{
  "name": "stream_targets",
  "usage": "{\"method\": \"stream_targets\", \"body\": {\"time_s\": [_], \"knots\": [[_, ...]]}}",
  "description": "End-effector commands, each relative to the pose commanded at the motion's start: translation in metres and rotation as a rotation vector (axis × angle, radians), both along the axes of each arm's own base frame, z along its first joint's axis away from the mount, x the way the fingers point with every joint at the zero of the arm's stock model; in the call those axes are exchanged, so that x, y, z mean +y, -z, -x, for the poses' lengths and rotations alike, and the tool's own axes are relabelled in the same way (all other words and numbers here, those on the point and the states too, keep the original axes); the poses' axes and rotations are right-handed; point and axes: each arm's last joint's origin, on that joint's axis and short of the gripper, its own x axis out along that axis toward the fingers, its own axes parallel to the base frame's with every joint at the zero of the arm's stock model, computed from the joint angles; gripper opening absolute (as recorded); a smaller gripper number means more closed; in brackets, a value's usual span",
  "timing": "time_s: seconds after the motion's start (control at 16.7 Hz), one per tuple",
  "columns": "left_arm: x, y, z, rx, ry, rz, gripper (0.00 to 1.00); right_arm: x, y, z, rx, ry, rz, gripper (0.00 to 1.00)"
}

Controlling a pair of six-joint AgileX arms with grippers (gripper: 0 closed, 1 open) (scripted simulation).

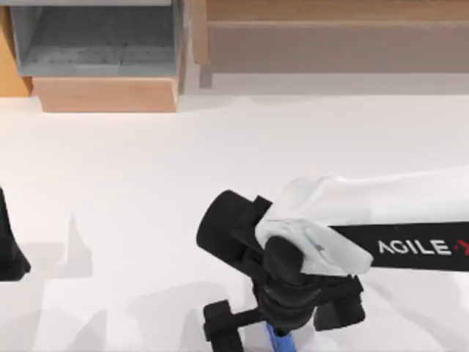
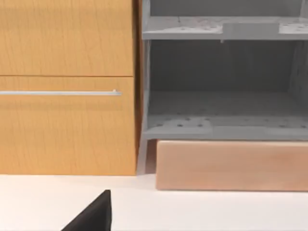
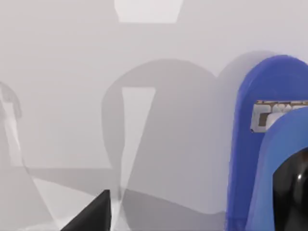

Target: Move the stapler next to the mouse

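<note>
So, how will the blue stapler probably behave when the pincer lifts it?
The stapler looks rigid and smooth, so it may slip. Its narrow, long body under the right pincer could pivot if held off-centre. It seems small, probably light.

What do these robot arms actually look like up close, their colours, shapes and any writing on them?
The right arm is a white rounded shell over a black band lettered AGILE in white, with a red mark after it. It ends in a chunky black wrist of cylinders and ribbed rings carrying the black right gripper. The left arm is a dark black shape at the table's left edge.
</note>
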Motion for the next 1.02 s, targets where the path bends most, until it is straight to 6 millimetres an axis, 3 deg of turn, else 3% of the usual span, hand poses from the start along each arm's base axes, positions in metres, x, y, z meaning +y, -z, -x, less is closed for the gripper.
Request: {"method": "stream_targets", "body": {"time_s": [0.24, 1.02], "knots": [[0.0, 0.0, 0.0, 0.0, 0.0, 0.0, 1.0, -0.0003, 0.0024, 0.0002, 0.001, 0.0, 0.001, 1.0], [0.0, 0.0, 0.0, 0.0, 0.0, 0.0, 1.0, -0.0003, 0.0024, 0.0002, 0.001, 0.0, 0.001, 0.02]]}}
